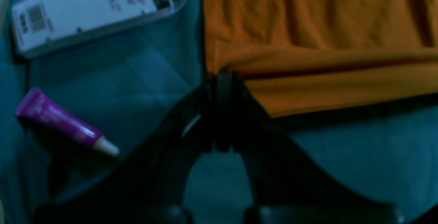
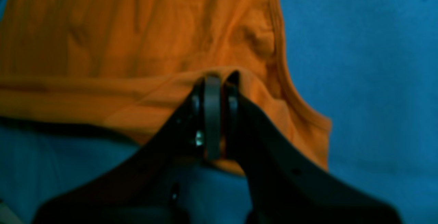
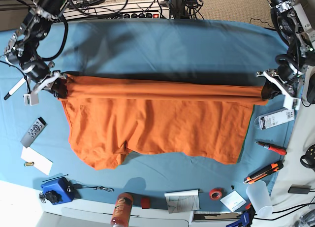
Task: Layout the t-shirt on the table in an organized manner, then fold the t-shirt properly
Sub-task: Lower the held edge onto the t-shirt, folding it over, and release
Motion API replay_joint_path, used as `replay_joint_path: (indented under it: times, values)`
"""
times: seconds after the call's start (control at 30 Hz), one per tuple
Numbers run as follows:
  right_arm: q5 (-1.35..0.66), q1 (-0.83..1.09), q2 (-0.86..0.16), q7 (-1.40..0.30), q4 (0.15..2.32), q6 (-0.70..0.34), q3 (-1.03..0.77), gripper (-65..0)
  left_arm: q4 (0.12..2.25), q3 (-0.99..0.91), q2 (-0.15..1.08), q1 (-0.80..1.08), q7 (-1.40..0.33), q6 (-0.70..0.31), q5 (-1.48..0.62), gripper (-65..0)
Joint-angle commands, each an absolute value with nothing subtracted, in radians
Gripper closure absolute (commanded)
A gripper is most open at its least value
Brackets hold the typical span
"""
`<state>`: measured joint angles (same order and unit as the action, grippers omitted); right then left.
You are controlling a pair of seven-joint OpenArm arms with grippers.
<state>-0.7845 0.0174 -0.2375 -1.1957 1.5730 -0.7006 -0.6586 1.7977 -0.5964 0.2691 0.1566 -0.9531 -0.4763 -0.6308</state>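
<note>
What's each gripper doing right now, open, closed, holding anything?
Left gripper: closed, pinching the edge of the t-shirt.
Right gripper: closed, pinching the t-shirt's fold at the other end.

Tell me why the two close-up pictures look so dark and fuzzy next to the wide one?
Left wrist view: dim, soft-focused, the purple tube blurred. Right wrist view: brighter but smeared, the t-shirt lacking weave detail. Base view: evenly lit, sharp, slightly bowed at the edges.
</note>
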Motion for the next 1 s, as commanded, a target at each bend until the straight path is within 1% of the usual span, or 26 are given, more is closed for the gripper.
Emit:
replay_joint_path:
  times: [0.0, 0.07, 0.2, 0.27, 0.37, 0.47, 0.53, 0.63, 0.77, 0.97]
  values:
    - [-0.787, -0.017, -0.258, -1.170, 1.565, -0.698, -0.662, 0.0, 1.813, -0.577, 0.282, 0.146, -0.910, -0.476, -0.621, 0.0]
    - [-0.765, -0.052, -0.258, -1.169, 1.519, -0.698, -0.662, 0.0, 1.813, -0.525, 0.282, 0.146, -0.883, -0.453, -0.564, 0.0]
    - [-0.757, -0.097, -0.258, -1.141, 1.449, -0.698, -0.662, 0.0, 1.813, -0.435, 0.282, 0.140, -0.799, -0.347, -0.424, 0.0]
    - [-0.735, -0.113, -0.258, -1.127, 1.416, -0.698, -0.662, 0.0, 1.813, -0.409, 0.279, 0.120, -0.785, -0.328, -0.377, 0.0]
    - [-0.690, -0.129, -0.258, -1.097, 1.370, -0.698, -0.662, 0.0, 1.812, -0.392, 0.279, 0.081, -0.785, -0.326, -0.347, 0.0]
    - [-0.687, -0.136, -0.258, -1.092, 1.350, -0.698, -0.662, 0.0, 1.800, -0.393, 0.280, 0.044, -0.785, -0.276, -0.308, 0.0]
    - [-0.687, -0.136, -0.259, -1.091, 1.349, -0.698, -0.662, 0.0, 1.770, -0.393, 0.280, 0.028, -0.785, -0.280, -0.299, 0.0]
    - [-0.687, -0.136, -0.259, -1.090, 1.349, -0.698, -0.662, 0.0, 1.689, -0.393, 0.279, 0.006, -0.776, -0.316, -0.299, 0.0]
    - [-0.678, -0.136, -0.258, -1.069, 1.348, -0.698, -0.662, 0.0, 1.594, -0.393, 0.279, -0.011, -0.690, -0.318, -0.299, 0.0]
    - [-0.627, -0.136, -0.258, -1.018, 1.348, -0.698, -0.660, 0.0, 1.571, -0.393, 0.279, -0.057, -0.670, -0.315, -0.299, 0.0]
